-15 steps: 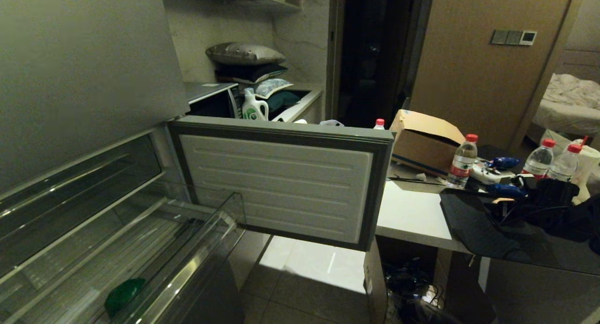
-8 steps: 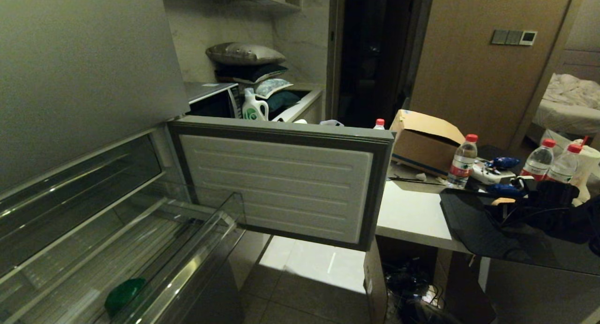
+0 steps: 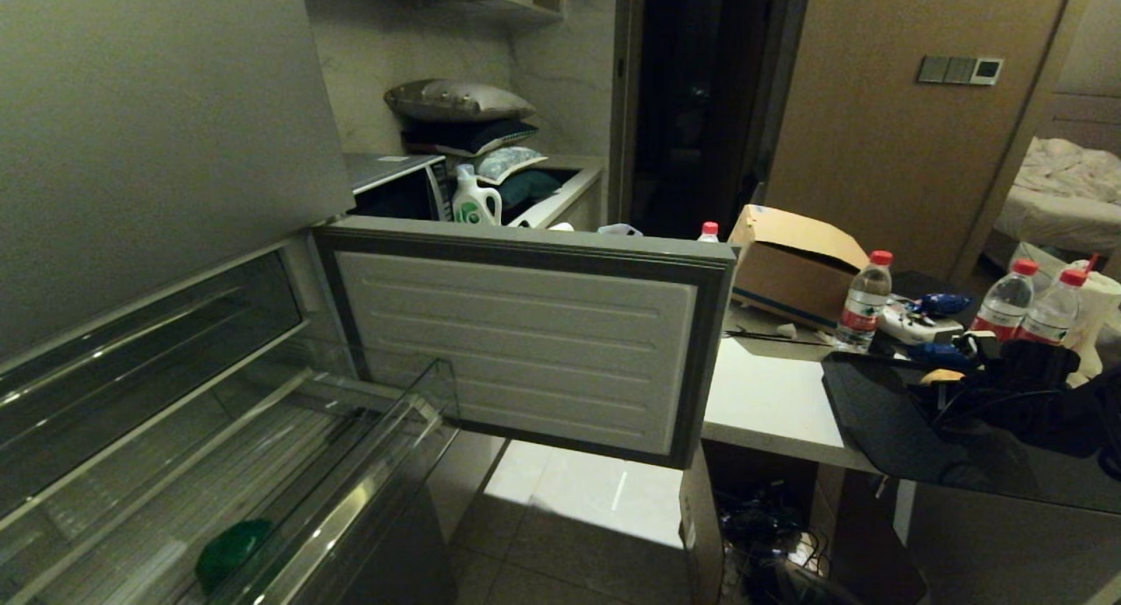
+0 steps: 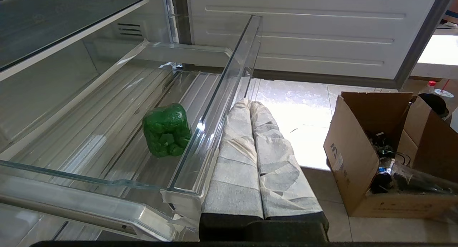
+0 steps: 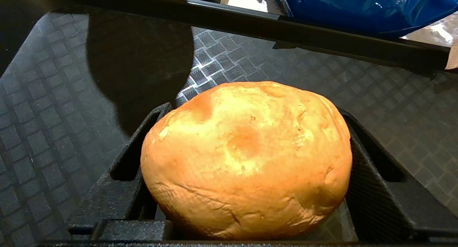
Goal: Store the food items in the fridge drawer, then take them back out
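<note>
While the right gripper (image 5: 247, 168) closes around the potato (image 5: 247, 157) on the black mat (image 5: 53, 114), left gripper (image 4: 256, 157) shut beside the drawer (image 4: 214, 107), pepper (image 4: 167, 129) inside.

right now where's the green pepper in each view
Head view: green pepper at lower left, inside the fridge drawer, behind its clear front lip.
Left wrist view: the pepper lies on the ribbed floor, close to that lip.
Right wrist view: not in it.
Shared landmark: the open white fridge door.

A pepper (image 4: 166, 130) lies in the fridge drawer (image 4: 218, 97); the table (image 3: 771, 404) stands to its right.
</note>
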{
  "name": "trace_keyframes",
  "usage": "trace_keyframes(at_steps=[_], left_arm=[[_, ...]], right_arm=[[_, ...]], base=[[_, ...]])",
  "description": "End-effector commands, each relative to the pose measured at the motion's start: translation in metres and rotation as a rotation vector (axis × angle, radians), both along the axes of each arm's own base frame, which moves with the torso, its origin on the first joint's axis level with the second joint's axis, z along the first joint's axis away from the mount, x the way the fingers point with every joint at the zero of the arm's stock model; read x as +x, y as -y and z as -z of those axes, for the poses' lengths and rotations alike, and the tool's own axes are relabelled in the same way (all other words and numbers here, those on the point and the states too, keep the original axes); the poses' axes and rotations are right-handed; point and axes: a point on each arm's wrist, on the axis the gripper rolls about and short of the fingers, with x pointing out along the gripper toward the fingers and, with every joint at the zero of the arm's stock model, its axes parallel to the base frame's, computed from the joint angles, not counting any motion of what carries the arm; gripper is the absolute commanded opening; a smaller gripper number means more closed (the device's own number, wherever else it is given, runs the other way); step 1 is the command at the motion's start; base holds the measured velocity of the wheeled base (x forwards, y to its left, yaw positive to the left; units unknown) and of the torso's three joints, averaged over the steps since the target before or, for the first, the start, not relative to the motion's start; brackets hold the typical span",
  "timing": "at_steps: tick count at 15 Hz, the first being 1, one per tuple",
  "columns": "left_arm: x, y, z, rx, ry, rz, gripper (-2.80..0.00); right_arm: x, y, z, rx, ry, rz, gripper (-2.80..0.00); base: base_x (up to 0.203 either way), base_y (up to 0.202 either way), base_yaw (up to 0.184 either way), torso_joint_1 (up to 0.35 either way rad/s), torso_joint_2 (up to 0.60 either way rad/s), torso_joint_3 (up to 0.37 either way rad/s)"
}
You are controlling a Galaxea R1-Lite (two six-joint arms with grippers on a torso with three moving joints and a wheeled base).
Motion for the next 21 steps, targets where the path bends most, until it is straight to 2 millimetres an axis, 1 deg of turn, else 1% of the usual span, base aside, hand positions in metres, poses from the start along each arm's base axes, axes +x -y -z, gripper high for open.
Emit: trace_keyframes(at_steps=[1, 3, 4, 6, 8, 10, 12, 14, 16, 19, 21], left_arm=[[0.000, 0.000, 0.000, 0.000, -0.002, 0.000, -2.80], [0.000, 0.000, 0.000, 0.000, -0.002, 0.000, -2.80], [0.000, 0.000, 0.000, 0.000, -0.002, 0.000, -2.80], [0.000, 0.000, 0.000, 0.000, -0.002, 0.000, -2.80], [0.000, 0.000, 0.000, 0.000, -0.002, 0.000, -2.80], [0.000, 0.000, 0.000, 0.000, -0.002, 0.000, -2.80], [0.000, 0.000, 0.000, 0.000, -0.002, 0.000, -2.80], [0.000, 0.000, 0.000, 0.000, -0.002, 0.000, -2.80], [0.000, 0.000, 0.000, 0.000, -0.002, 0.000, -2.80], [0.000, 0.000, 0.000, 0.000, -0.002, 0.000, -2.80], [0.000, 0.000, 0.000, 0.000, -0.002, 0.000, -2.80]], right_arm=[[0.000, 0.000, 0.001, 0.000, 0.000, -0.002, -2.80], [-0.001, 0.000, -0.003, -0.001, 0.003, 0.000, -2.80], [-0.002, -0.001, -0.012, -0.005, 0.012, 0.001, -2.80], [-0.010, -0.005, -0.039, -0.009, 0.025, 0.002, -2.80], [-0.026, -0.015, -0.069, -0.008, 0.024, 0.004, -2.80], [-0.056, -0.031, -0.099, 0.012, 0.001, 0.015, -2.80], [-0.099, -0.054, -0.121, 0.044, -0.043, 0.023, -2.80], [-0.152, -0.083, -0.142, 0.074, -0.072, 0.029, -2.80], [-0.208, -0.114, -0.166, 0.088, -0.048, 0.038, -2.80], [-0.291, -0.158, -0.187, 0.102, 0.048, 0.059, -2.80], [-0.343, -0.186, -0.188, 0.079, 0.134, 0.067, -2.80]], base=[[0.000, 0.000, 0.000, 0.000, 0.00, 0.000], [0.000, 0.000, 0.000, 0.000, 0.00, 0.000], [0.000, 0.000, 0.000, 0.000, 0.00, 0.000], [0.000, 0.000, 0.000, 0.000, 0.00, 0.000], [0.000, 0.000, 0.000, 0.000, 0.00, 0.000], [0.000, 0.000, 0.000, 0.000, 0.00, 0.000], [0.000, 0.000, 0.000, 0.000, 0.00, 0.000], [0.000, 0.000, 0.000, 0.000, 0.00, 0.000], [0.000, 0.000, 0.000, 0.000, 0.00, 0.000], [0.000, 0.000, 0.000, 0.000, 0.00, 0.000], [0.000, 0.000, 0.000, 0.000, 0.00, 0.000]])
